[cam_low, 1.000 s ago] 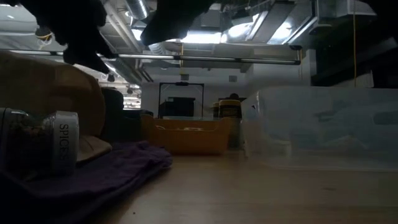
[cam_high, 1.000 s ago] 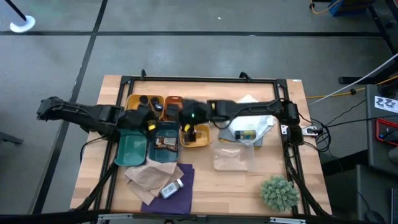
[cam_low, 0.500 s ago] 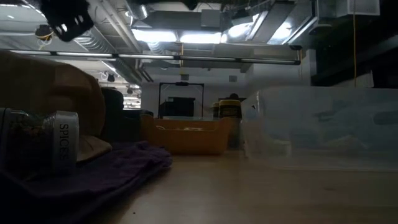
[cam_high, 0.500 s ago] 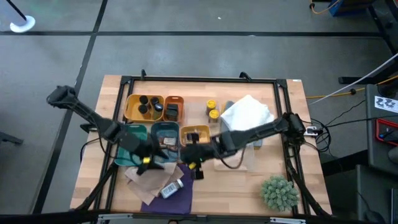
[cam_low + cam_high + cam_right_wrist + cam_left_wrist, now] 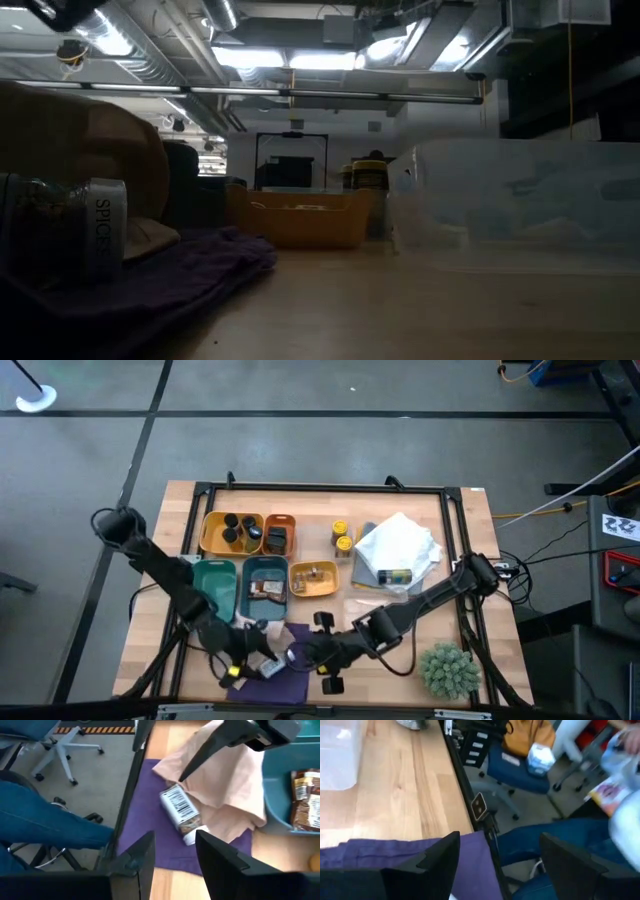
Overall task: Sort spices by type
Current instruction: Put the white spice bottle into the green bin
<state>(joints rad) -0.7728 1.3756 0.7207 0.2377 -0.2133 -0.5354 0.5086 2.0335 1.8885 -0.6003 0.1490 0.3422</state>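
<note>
A wooden bench (image 5: 440,640) with a black frame stands on a grey floor; beyond its near edge sit office chairs and a person in blue jeans (image 5: 45,815). At 6 o'clock on the bench a purple cloth (image 5: 300,645) lies under a tan cloth (image 5: 225,785), and 1 spice jar (image 5: 181,812) with a barcode label lies on its side across both. The left gripper (image 5: 240,665) hangs over the cloths at 7 o'clock, jaws spread. The right gripper (image 5: 325,660) hangs well above the bench, to the right of the jar at 6 o'clock, jaws spread, gripping nothing. Trays cluster at 10 o'clock: a yellow tray (image 5: 212,532) with dark-capped jars, an orange tray (image 5: 286,522), 2 teal trays (image 5: 210,595). 2 yellow-capped jars (image 5: 342,535) stand at 12 o'clock. The bench's 4 o'clock stretch is bare wood up to a spiky green plant (image 5: 447,668) at the corner.
</note>
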